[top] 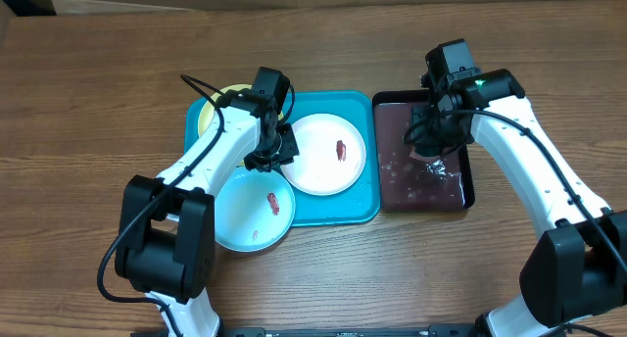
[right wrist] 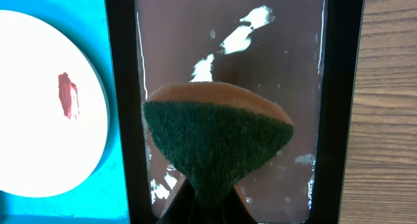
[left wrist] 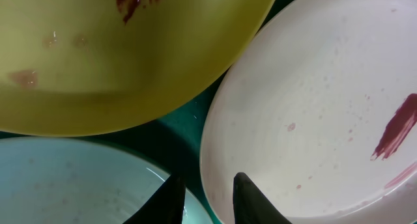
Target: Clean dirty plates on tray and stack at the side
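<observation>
On the turquoise tray lie a white plate with a red smear and a yellow-green plate half hidden under my left arm. A light blue plate overlaps the tray's front left edge. My left gripper straddles the white plate's left rim, one finger inside and one outside, with a narrow gap still showing. My right gripper is shut on a green and orange sponge over the black tray.
The black tray of brownish liquid stands right of the turquoise tray. Bare wooden table lies to the left, behind and in front of both trays.
</observation>
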You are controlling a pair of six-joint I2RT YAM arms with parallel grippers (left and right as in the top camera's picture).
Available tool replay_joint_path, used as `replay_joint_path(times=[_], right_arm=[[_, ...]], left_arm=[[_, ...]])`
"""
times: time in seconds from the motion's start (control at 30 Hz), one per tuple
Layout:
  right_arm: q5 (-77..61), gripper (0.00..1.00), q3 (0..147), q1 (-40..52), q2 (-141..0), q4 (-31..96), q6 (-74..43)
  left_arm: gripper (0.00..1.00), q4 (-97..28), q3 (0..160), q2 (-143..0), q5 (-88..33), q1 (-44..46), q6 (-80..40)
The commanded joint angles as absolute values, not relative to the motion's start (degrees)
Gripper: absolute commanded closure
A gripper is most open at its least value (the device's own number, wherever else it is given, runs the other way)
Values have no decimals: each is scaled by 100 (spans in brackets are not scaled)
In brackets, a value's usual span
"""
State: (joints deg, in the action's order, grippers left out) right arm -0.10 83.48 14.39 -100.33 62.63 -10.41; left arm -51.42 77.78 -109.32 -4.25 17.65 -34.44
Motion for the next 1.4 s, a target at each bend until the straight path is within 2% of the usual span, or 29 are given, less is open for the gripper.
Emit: replay_joint_path(times=[0.0, 1.37], right_arm=[[-49, 95, 8471, 1474, -9887, 6246, -996], [-3, 94, 8471, 1472, -9887, 6250, -891]], left_arm=[[73, -5061, 7631, -10943, -427, 1806, -3542], [81, -4362, 7236, -10943, -276, 1806, -3538]])
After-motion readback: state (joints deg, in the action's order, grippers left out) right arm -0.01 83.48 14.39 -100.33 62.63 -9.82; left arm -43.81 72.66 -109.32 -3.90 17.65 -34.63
